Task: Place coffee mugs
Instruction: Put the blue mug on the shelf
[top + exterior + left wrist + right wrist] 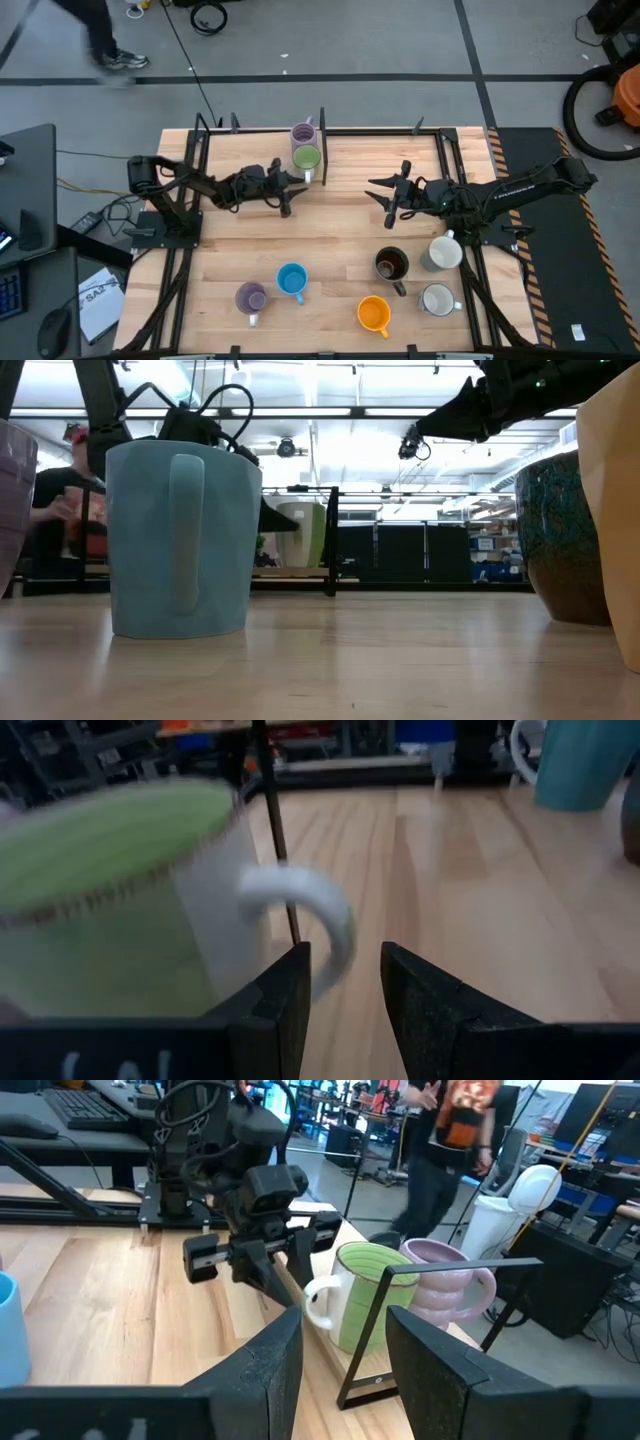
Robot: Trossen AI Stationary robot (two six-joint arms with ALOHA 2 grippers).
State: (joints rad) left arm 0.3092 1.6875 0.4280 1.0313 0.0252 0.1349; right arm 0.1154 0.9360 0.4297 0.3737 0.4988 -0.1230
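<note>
Currently the left gripper (290, 195) is hanging just beside the green mug (306, 158), fingers spread with nothing between them; in its wrist view the white handle (310, 925) is sitting just beyond the two fingertips (285, 995), not yet enclosed.

Green mug is standing upright at the far edge of the table (330, 300), against the black rail (322, 145), with a lilac mug (302, 133) touching or nearly touching it on the far side.

Right gripper (392, 198) is hovering over mid-table, well apart from any mug, fingers spread and empty.

Remaining mugs are grouped along the near half:
- second lilac mug (250, 297) and blue mug (291, 280), near left
- orange mug (373, 314), near centre
- dark brown mug (390, 265)
- two white mugs (443, 252) (436, 299), near right

Handling, by judgement:
- Glazed ceramic by the look: rigid, fairly heavy for its size, smooth, likely slippery under hard fingers.
- Breakable if tipped or dropped against the rail or a neighbour.
- Handle loop looks like the best hold; one finger through it, the other outside, keeps the mug from sliding out.
- A rim pinch, one finger inside the wall, would be the alternative; the body seems too wide for a straddling grip.
- Weight will be hanging off to one side of a handle grip, so expect tilt when lifting.
- Lilac neighbour and rail are leaving little room; a sideways nudge could knock either mug.
</note>
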